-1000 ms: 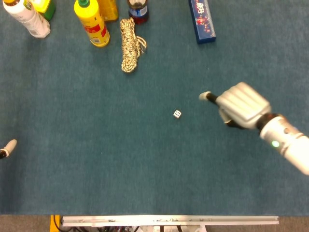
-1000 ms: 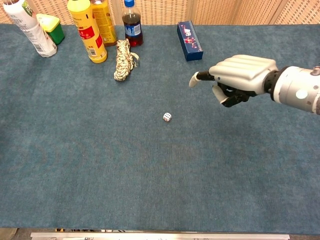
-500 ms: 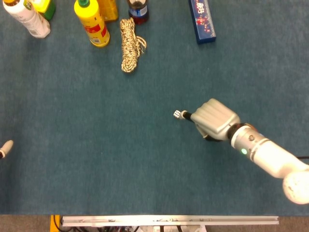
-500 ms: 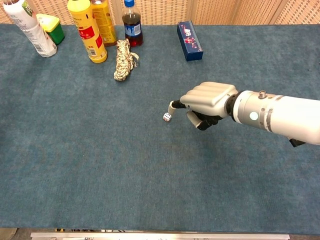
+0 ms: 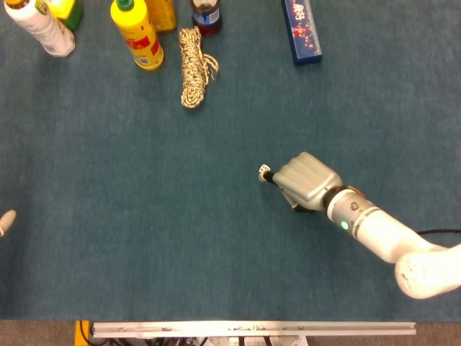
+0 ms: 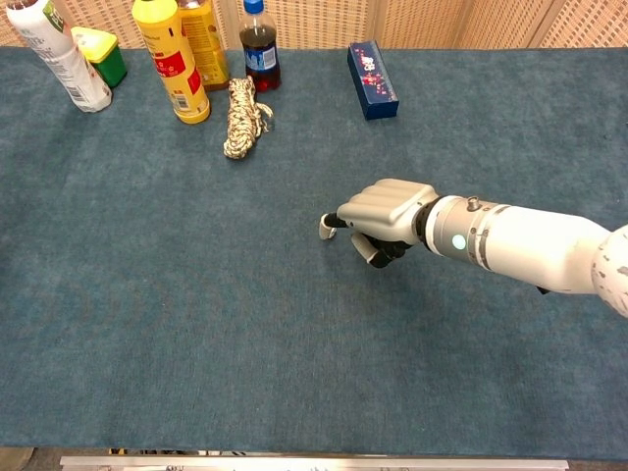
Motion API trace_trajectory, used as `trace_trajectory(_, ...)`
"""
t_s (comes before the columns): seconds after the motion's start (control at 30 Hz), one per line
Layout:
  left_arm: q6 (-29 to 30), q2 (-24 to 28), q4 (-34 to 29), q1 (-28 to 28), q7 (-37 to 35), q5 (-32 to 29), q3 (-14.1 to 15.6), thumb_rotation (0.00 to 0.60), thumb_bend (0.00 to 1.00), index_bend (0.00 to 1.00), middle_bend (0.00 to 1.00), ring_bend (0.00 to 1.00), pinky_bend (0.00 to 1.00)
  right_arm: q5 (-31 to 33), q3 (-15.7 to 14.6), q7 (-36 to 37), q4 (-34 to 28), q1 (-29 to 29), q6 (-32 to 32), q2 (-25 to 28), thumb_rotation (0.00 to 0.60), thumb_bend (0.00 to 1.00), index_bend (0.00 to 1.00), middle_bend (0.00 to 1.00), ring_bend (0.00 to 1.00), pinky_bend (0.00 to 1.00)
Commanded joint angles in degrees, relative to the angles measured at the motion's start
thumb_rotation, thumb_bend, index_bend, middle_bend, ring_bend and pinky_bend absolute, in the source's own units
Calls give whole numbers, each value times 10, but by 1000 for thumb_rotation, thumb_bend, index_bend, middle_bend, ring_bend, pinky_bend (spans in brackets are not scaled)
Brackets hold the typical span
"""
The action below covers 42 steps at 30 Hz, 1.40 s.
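Blue-green carpet covers our table (image 5: 130, 216), and a tan perforated wall runs behind its far edge in the chest view.

Our right hand (image 5: 304, 181) lies low over the middle of the table, knuckles up, most fingers curled under the palm. One finger (image 6: 329, 223) reaches forward and its tip is on or right against the small white die (image 5: 263, 170). From the head view we see only a sliver of the die showing past that fingertip; in the chest view the fingertip covers it, so we cannot tell whether the thumb is also on the die or whether the die is pinched. The white forearm runs back to the right edge of both views.

Our left hand (image 5: 6, 220) shows only as a pale fingertip at the left edge of the head view, well apart from everything; we cannot tell how its fingers stand.

Along the far edge stand a white bottle (image 6: 61, 54), a green box (image 6: 101, 54), a yellow bottle (image 6: 170, 57) with a second one just behind it, and a cola bottle (image 6: 259, 47). A coiled rope (image 6: 241, 118) lies just in front of the cola bottle, and a dark blue box (image 6: 372, 79) lies further right.
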Motion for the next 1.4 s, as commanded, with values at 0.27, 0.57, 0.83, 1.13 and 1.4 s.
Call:
trace_trajectory(0.27,2,-1,4,2,-3,-1,0,600,135,0,0,0,0,21,-10,9,22,19,6,-19,600,972,212,1000,1000,1000)
trace_trajectory(0.57,3,-1,5,3,-5,-1,-1,600,135,0,0,0,0,34,-15,18,35,30,12,-27,600,972,212,1000,1000,1000)
trace_trajectory(0.83,1,-3,7,3,-4,-2,-1,600,135,0,0,0,0,33,-18,32,34,27,25,-16,600,972,212,1000,1000,1000)
trace_trajectory(1.13,-1,-4,6,1,0,0,-2,600,135,0,0,0,0,27,-18,47,29,21,36,2,600,973,212,1000,1000,1000)
trace_trajectory(1.4,-1,-5,5,2,3,1,-1,600,135,0,0,0,0,11,-23,52,18,16,36,8,600,972,212,1000,1000,1000)
